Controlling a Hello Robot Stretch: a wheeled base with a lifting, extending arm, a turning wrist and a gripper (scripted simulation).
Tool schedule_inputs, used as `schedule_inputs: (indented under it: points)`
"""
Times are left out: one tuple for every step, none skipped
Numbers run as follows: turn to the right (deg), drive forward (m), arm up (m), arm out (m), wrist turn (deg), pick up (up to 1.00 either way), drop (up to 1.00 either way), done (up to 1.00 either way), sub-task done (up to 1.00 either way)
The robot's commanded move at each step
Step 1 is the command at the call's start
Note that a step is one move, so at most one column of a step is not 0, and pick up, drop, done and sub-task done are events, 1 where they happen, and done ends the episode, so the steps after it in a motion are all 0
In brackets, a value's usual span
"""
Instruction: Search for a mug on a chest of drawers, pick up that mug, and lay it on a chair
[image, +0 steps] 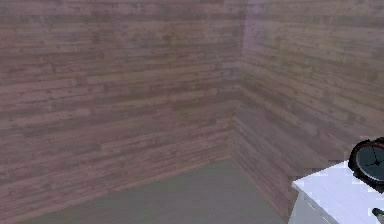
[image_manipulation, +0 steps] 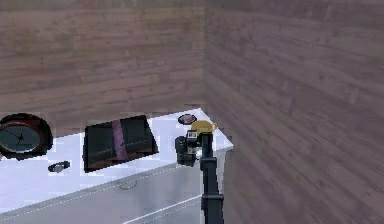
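A white chest of drawers (image_manipulation: 150, 180) runs across the lower arm side view, and its corner (image: 330, 200) shows at the forward view's bottom right. The dark arm (image_manipulation: 210, 195) rises from the bottom edge over the chest's right end. My gripper (image_manipulation: 184, 149) sits there above the white top. A small yellowish round thing (image_manipulation: 204, 127) lies just beyond it, and a small dark round thing (image_manipulation: 187, 119) lies near the back edge. I cannot tell whether either is a mug. Whether the gripper holds anything cannot be told.
On the chest stand a round black clock (image_manipulation: 22, 136) (image: 370, 162), a flat dark rectangular thing (image_manipulation: 118, 142) and a small dark bit (image_manipulation: 60, 166). Wood-plank walls (image: 120, 90) meet in a corner ahead. Grey floor (image: 190, 200) lies before them.
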Motion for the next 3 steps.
schedule_inputs:
  points:
    - [0.0, 0.0, 0.1, 0.0, 0.0, 0.0, 0.0, 0.0, 0.0]
    - [0.0, 0.0, 0.18, 0.0, 0.0, 0.0, 0.0, 0.0, 0.0]
    - [0.0, 0.0, 0.0, 0.0, -45.0, 0.0, 0.0, 0.0, 0.0]
